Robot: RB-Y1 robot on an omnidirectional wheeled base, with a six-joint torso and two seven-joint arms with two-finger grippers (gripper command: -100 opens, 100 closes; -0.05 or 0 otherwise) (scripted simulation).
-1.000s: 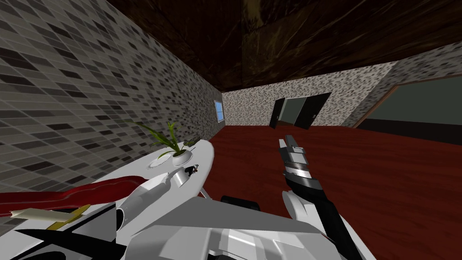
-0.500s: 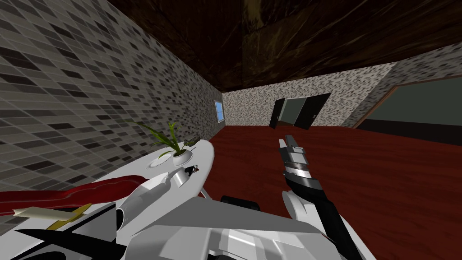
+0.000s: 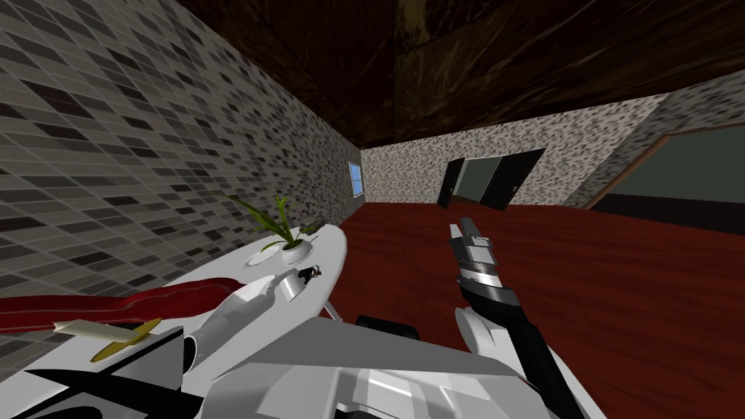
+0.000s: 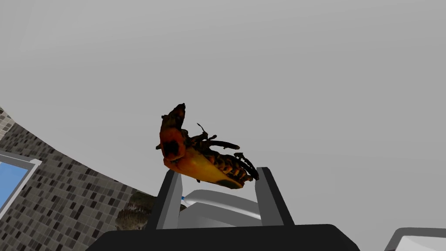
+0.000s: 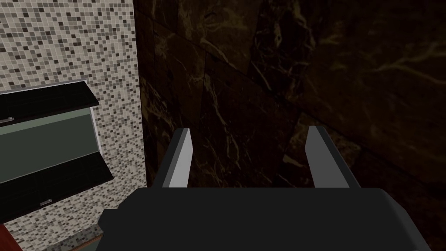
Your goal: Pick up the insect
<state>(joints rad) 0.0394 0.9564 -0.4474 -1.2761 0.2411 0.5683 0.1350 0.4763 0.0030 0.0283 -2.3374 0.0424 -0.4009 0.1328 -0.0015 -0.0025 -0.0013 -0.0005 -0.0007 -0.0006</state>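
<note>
The left gripper is closed on the insect: the two fingers stand narrower than their open spacing and press the orange-and-black body at their tips, with the head end projecting beyond one fingertip. In the head view the left gripper is positioned over the white table, with the insect at its tip and a potted plant near, beyond the fingertips. The right gripper is open, fingers about a third of the frame apart with nothing between them, and is raised over the red floor, well apart from the table.
</note>
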